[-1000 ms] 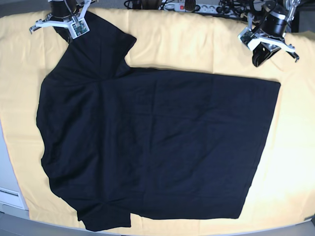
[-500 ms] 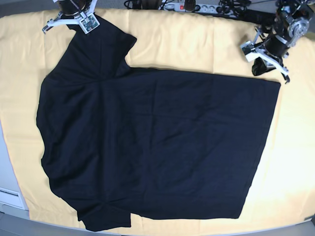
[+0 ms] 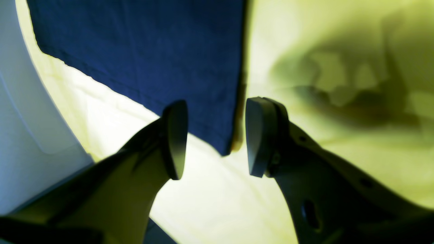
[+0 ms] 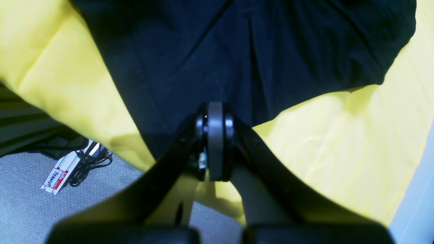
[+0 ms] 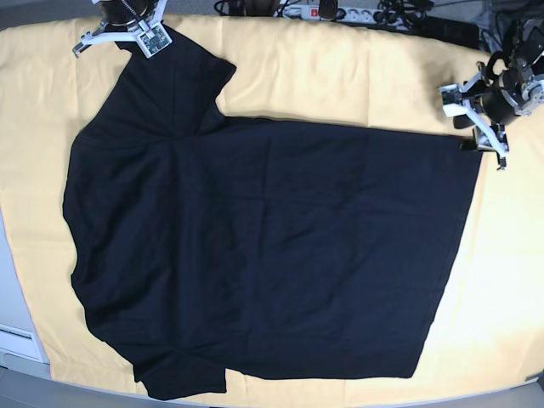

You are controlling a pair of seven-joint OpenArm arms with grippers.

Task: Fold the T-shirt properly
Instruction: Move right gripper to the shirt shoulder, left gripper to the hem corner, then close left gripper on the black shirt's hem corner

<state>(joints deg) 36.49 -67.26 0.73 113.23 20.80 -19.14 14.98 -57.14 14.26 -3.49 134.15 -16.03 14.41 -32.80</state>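
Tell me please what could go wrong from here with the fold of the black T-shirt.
1. The left end effector is open around the hem corner of the T-shirt. If it closes there, it may also pinch the yellow table cloth below.
2. The right end effector is shut at the sleeve edge, near the table cloth's back edge. Whether it grips cloth is unclear; the sleeve may stay behind.
3. The far bottom sleeve lies crumpled, so the fold may come out uneven.

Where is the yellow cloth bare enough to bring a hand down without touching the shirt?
Free: the yellow table cloth strip along the far edge between the black T-shirt's sleeve and the left gripper, and the band beyond the shirt's hem. Crowded: the hem corner at the open left gripper, and the sleeve by the shut right gripper.
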